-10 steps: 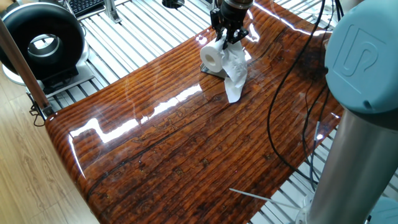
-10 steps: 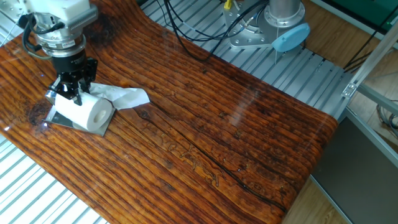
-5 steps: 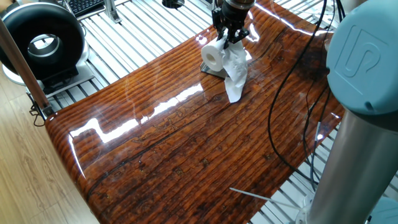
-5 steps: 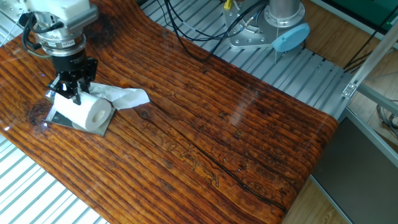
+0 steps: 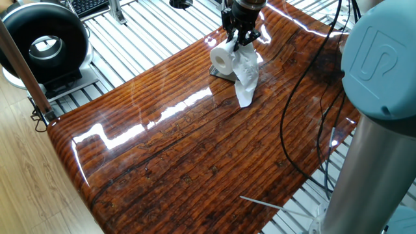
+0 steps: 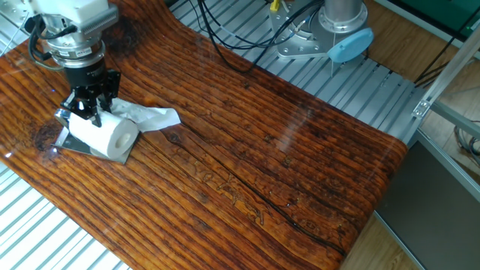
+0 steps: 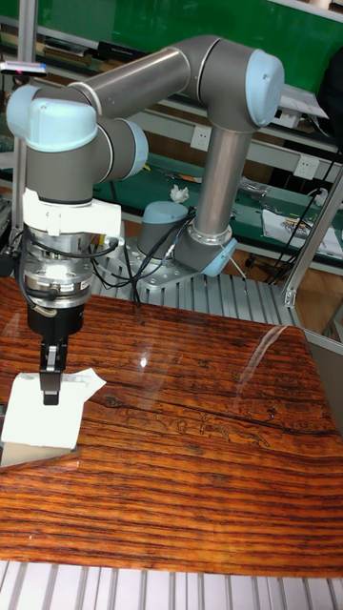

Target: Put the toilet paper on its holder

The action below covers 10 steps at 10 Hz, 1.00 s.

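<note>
White soft toilet paper roll point(image 6: 109, 136) lay on its side over shiny silver metal holder w/ flat base plate point(image 6: 73, 142), loose sheet point(image 5: 246, 78) trailing onto glossy wooden table point(image 5: 195, 149). Black two-finger gripper point(image 6: 91, 110) sat at roll's top; fingers closed.

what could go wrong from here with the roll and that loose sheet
The claw sits right at the top of the toilet paper, which lies over the holder. If it lifts with tissue pinched, the roll could be dragged off. The loose sheet trails across the wooden table and could snag or unroll further. Whether the roll is truly seated on the bars cannot be seen.
</note>
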{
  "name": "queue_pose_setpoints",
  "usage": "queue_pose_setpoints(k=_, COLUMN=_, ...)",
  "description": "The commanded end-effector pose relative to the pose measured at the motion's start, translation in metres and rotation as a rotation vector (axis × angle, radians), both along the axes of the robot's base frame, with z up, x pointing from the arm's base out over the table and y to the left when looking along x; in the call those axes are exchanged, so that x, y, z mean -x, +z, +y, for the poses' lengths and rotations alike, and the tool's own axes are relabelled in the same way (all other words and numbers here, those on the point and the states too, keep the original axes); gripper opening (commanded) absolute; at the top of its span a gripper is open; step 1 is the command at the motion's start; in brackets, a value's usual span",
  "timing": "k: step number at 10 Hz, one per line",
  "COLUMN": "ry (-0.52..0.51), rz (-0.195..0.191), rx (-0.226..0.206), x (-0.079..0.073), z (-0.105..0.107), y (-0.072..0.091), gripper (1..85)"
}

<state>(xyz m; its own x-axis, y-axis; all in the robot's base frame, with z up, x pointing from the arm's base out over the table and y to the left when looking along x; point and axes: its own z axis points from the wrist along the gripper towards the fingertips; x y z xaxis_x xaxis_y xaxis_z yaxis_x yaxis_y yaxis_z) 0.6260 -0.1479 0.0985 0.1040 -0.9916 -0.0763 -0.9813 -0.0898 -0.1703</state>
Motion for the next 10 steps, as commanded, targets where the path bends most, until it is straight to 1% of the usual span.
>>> queue_pose_setpoints(k=1, ry=-0.018, rz=0.006, rx=-0.02, x=0.0013, z=0.0031, y=0.0015, gripper=1.0)
queue_pose_setpoints(k=2, ry=-0.021, rz=0.006, rx=-0.017, x=0.0013, z=0.0023, y=0.0014, gripper=1.0)
queue_pose_setpoints(k=5, ry=-0.025, rz=0.016, rx=-0.032, x=0.0037, z=0.0059, y=0.0015, gripper=1.0)
queue_pose_setpoints(k=10, ry=-0.043, rz=0.006, rx=-0.038, x=0.0005, z=0.0066, y=0.0021, gripper=1.0)
